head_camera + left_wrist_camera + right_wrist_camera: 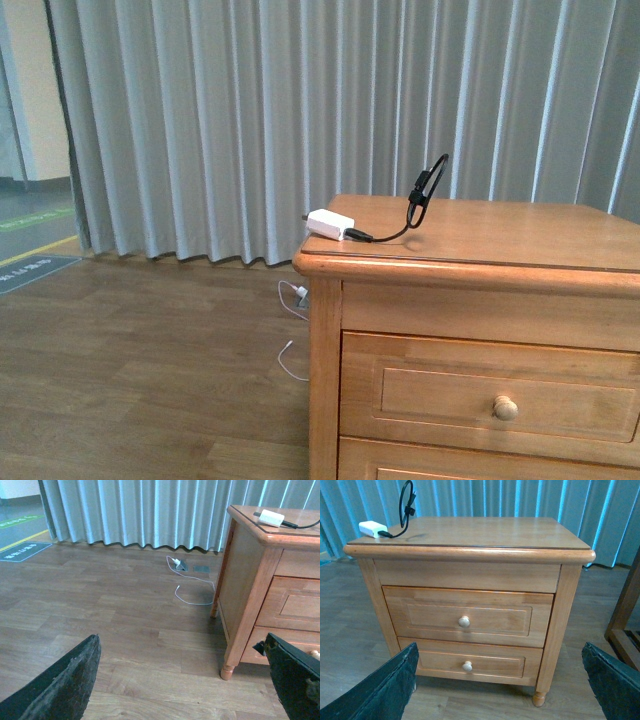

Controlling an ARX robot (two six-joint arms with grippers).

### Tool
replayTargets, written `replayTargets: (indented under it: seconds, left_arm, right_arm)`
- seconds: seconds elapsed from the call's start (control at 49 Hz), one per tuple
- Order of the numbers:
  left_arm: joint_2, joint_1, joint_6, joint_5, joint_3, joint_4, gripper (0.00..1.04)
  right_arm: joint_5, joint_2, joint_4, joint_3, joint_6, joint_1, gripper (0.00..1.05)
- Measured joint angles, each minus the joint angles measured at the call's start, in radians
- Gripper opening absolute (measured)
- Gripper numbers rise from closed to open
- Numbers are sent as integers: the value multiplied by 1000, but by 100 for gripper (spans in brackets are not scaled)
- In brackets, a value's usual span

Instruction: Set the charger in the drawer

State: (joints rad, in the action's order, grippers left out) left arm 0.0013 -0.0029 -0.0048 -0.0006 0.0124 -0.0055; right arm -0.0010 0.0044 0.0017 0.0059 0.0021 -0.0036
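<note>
A light-brown wooden nightstand [500,235] stands on a brown plank floor [130,370] before a long grey pleated curtain [250,120]; its top is smooth and glossy with a rounded lip. The charger [330,224] lies flat on that top at the front corner on the robot's left, close to the edge; its black cable [420,200] loops upward and comes back down onto the wood. The drawer [470,615] is shut, its round knob [464,622] centred on the panel; a lower drawer [485,666] sits beneath it, also shut.

The front view shows no arm and only part of the drawer; the right wrist view takes in the whole front with 2 drawers and a second wooden piece [625,615] off to one side. The left wrist view shows the cabinet's side panel and a thin white cable [192,592] trailing over the floor beside its foot.

The left gripper [181,645] has its 2 dark fingers spread wide with nothing between them; the right gripper [500,650] is likewise spread wide and holds nothing, facing the drawer fronts from a distance. Bare floor lies open in front of the cabinet and to the robot's left of it.
</note>
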Motion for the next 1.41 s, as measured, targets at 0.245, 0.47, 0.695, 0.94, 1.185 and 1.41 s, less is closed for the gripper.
replayTargets:
  seconds: [0.245, 0.47, 0.695, 0.94, 1.185, 1.41]
  left_arm:
    - [0, 0, 0, 0, 0, 0, 99]
    - [0, 0, 0, 0, 0, 0, 99]
    - [0, 0, 0, 0, 0, 0, 99]
    - [0, 0, 0, 0, 0, 0, 99]
    - [0, 0, 0, 0, 0, 0, 99]
    - [0, 0, 0, 0, 0, 0, 99]
  right_arm:
    - [0, 0, 0, 0, 0, 0, 97]
    - [0, 0, 0, 0, 0, 0, 97]
    - [0, 0, 0, 0, 0, 0, 97]
    - [0, 0, 0, 0, 0, 0, 97]
    - [0, 0, 0, 0, 0, 0, 97]
    - [-71, 338, 27, 72, 24, 68, 97]
